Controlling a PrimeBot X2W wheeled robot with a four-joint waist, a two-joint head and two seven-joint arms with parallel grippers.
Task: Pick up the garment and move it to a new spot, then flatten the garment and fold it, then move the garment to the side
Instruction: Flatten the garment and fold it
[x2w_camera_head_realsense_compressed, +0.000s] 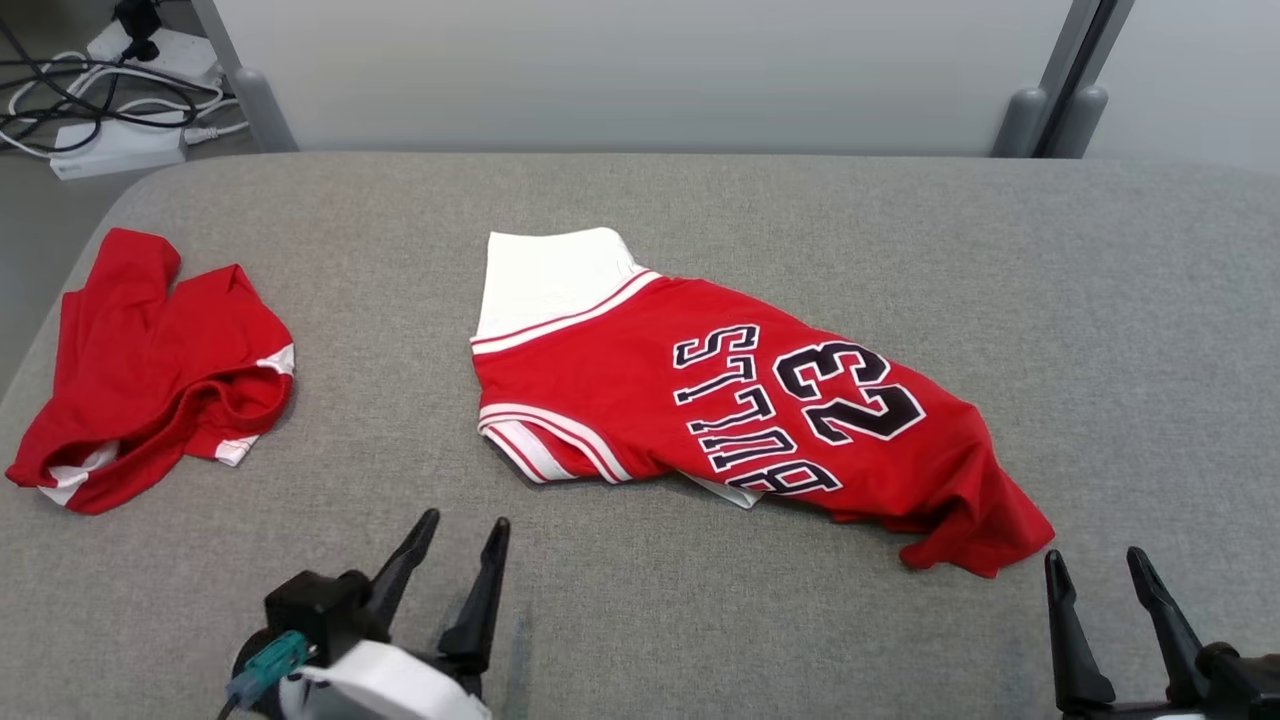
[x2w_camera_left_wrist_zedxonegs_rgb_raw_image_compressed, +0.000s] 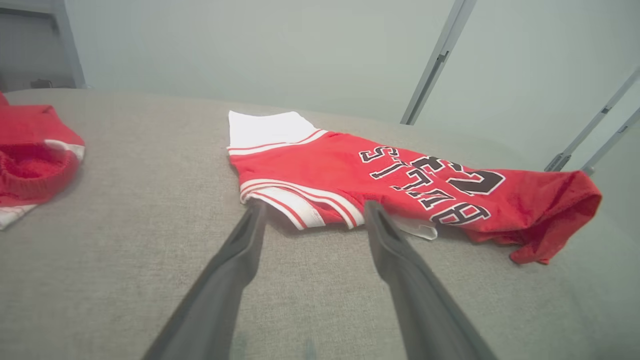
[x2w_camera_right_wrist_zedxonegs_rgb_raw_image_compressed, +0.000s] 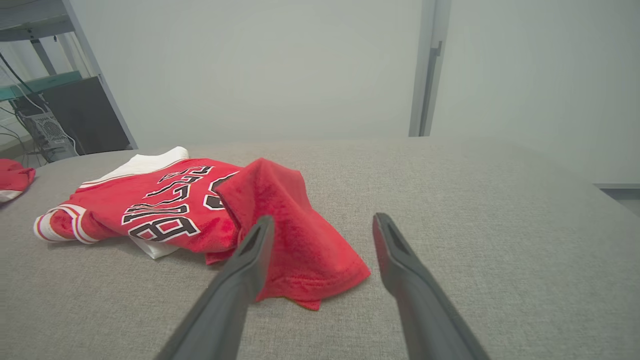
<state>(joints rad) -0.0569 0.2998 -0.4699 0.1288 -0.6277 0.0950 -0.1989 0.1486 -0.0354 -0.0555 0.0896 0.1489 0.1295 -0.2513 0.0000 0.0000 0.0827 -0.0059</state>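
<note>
Far L of bench (x2w_camera_head_realsense_compressed: 700, 620): spare red garment (x2w_camera_head_realsense_compressed: 150, 370), crumpled, well apart from work. L end effector (x2w_camera_head_realsense_compressed: 465, 520) spread, empty, aimed at striped edge of jersey (x2w_camera_head_realsense_compressed: 720, 400), which lies rumpled mid-bench, prob. awaiting pick-up. R end effector (x2w_camera_head_realsense_compressed: 1093, 556) also spread, empty, near bunched hem corner.

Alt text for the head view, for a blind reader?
A red jersey numbered 23 lies rumpled on a grey table, with a second red garment at its left end. The left tool and right tool, open and empty, sit at the near edge.
</note>
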